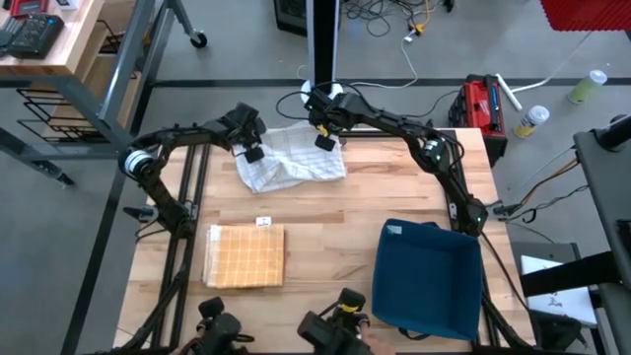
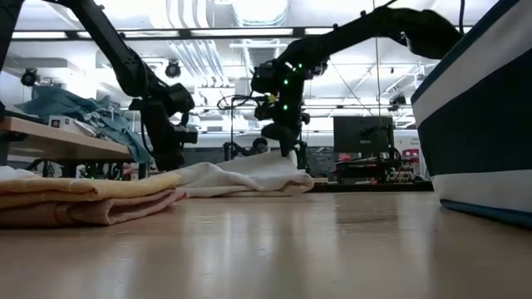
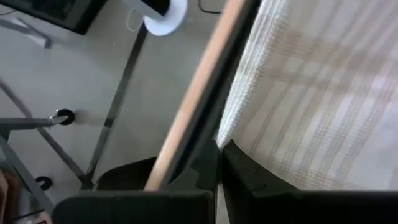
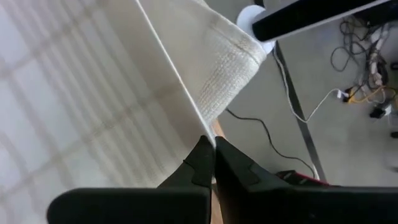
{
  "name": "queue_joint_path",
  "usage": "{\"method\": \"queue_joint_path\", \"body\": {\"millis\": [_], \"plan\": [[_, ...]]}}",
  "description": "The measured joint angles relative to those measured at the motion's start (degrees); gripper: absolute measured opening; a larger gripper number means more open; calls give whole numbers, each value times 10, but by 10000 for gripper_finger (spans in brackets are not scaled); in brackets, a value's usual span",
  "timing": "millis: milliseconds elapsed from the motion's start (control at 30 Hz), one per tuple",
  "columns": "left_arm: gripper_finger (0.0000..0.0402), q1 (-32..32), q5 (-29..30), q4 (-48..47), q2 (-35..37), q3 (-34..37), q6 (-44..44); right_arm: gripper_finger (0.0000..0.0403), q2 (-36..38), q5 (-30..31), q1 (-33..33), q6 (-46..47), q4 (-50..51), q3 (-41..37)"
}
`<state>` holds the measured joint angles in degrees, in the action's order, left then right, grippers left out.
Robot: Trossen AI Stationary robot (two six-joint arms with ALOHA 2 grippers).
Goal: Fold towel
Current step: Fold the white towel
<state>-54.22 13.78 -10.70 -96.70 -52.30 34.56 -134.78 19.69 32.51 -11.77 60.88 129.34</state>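
A white towel [image 1: 292, 160] with faint plaid stripes lies rumpled on the wooden table [image 1: 325, 222] near its far edge. In the low view it shows as a low mound [image 2: 241, 178]. My left gripper [image 1: 251, 153] is shut at the towel's left side. My right gripper [image 1: 323, 141] is shut at its far right part. Both slant downward. My left gripper pinches the towel's left edge [image 3: 229, 132] between its two shut fingers, slanting down from the table's left side, close to the table's edge. One layer or several, I cannot tell. The towel rests on the table. My right gripper pinches an edge of the towel [image 4: 200, 123] near its far right corner [image 4: 239, 56] between its shut fingers, slanting down from above. The cloth runs away from the fingers in a flat sheet, and the rest lies on the table.
A folded yellow checked towel [image 1: 245, 256] lies at the near left of the table. A dark blue bin [image 1: 426, 278] stands at the near right. Bare wood lies between them and the white towel. A red tool case [image 1: 483, 104] is on the floor beyond the far right corner.
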Motion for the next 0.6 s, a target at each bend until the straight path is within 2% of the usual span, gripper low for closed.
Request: {"method": "queue_joint_path", "body": {"millis": [200, 333, 400, 500, 600], "plan": [[9, -5, -8, -8, -2, -4, -9, 3, -25, 14, 11, -3, -30, 0], [40, -6, 11, -20, 0, -4, -11, 32, -32, 19, 15, -8, -21, -1], [58, -6, 39, -35, 12, -5, -11, 53, -31, 20, 16, -9, -25, -1], [84, -6, 60, -95, 33, -26, -18, 83, -29, 20, 17, -5, -20, 7], [106, -6, 23, -181, 67, -55, -44, 108, -22, 18, 18, -9, -16, 26]]}}
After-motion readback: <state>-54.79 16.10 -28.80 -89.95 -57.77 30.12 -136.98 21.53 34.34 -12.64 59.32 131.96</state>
